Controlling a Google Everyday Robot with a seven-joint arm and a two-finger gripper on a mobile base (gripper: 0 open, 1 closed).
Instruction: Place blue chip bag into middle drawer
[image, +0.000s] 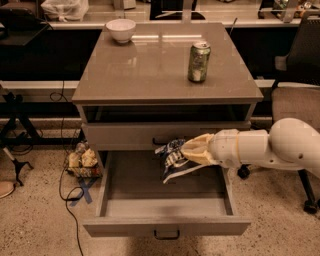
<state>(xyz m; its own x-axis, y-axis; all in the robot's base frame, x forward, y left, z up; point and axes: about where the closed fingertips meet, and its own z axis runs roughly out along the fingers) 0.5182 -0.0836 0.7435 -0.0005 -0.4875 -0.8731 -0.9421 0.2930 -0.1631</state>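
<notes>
The middle drawer (165, 226) stands pulled open. Above its right half, the gripper (189, 151) reaches in from the right, clenched on the blue chip bag (170, 159), which hangs over the drawer's rear floor.

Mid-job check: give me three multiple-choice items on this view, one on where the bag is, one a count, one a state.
1. Where is the blue chip bag? A) lying on the drawer floor B) on the ground beside the cabinet C) held in the tool over the middle drawer.
2. How many things stand on the cabinet top? A) two B) one C) four.
3. The middle drawer is: A) shut B) pulled open C) taken out.
Answers: 1 C, the tool pinches the bag above the drawer floor. 2 A, a white bowl and a green can. 3 B, its grey floor shows.
</notes>
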